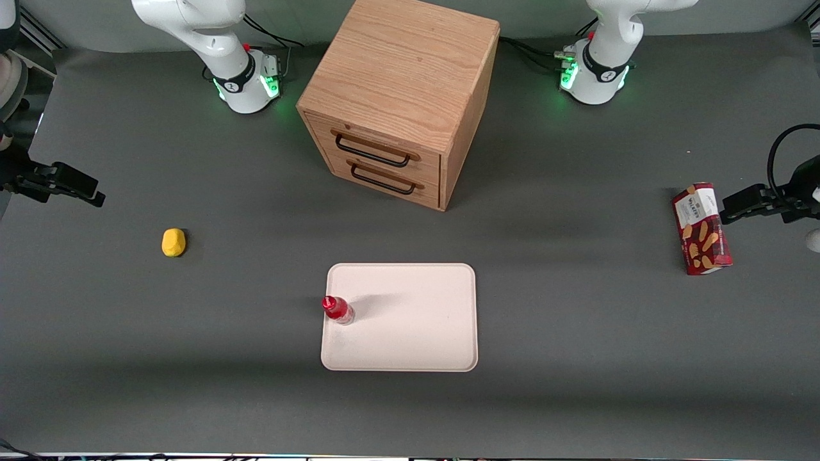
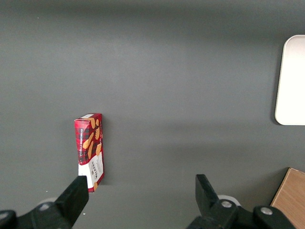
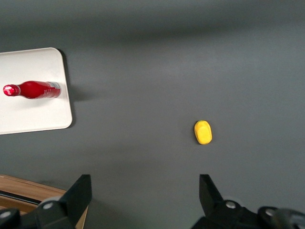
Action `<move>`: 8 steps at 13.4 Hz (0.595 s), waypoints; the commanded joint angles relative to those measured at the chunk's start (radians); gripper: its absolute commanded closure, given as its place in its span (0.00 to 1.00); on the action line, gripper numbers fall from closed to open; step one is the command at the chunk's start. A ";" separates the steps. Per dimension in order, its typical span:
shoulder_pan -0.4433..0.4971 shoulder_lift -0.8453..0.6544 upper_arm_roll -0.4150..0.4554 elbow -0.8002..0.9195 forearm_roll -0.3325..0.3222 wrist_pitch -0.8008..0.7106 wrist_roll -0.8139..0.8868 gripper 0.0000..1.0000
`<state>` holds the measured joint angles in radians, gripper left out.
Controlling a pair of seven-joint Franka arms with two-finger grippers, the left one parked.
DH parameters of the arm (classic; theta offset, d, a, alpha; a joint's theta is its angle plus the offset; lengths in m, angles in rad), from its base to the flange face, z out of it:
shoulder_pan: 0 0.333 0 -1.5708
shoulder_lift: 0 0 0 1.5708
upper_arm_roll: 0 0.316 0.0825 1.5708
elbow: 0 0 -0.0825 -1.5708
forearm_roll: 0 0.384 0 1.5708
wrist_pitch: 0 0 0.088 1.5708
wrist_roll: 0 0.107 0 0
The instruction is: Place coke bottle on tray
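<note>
The coke bottle, slim and red with a red cap, stands upright on the cream tray, close to the tray's edge toward the working arm's end. Both also show in the right wrist view, the bottle on the tray. My right gripper is open and empty, its two black fingers wide apart. It hangs high above the bare table at the working arm's end, well away from the bottle and the tray.
A wooden two-drawer cabinet stands farther from the front camera than the tray. A small yellow object lies toward the working arm's end, below my gripper. A red snack box lies toward the parked arm's end.
</note>
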<state>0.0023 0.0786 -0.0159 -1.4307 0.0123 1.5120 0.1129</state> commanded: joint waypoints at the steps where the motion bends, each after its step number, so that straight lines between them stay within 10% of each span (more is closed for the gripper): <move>1: 0.022 -0.020 -0.045 -0.025 0.037 0.019 -0.070 0.00; 8: -0.017 -0.002 -0.027 -0.011 0.037 0.013 -0.068 0.00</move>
<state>0.0101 0.0815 -0.0504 -1.4326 0.0268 1.5127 0.0656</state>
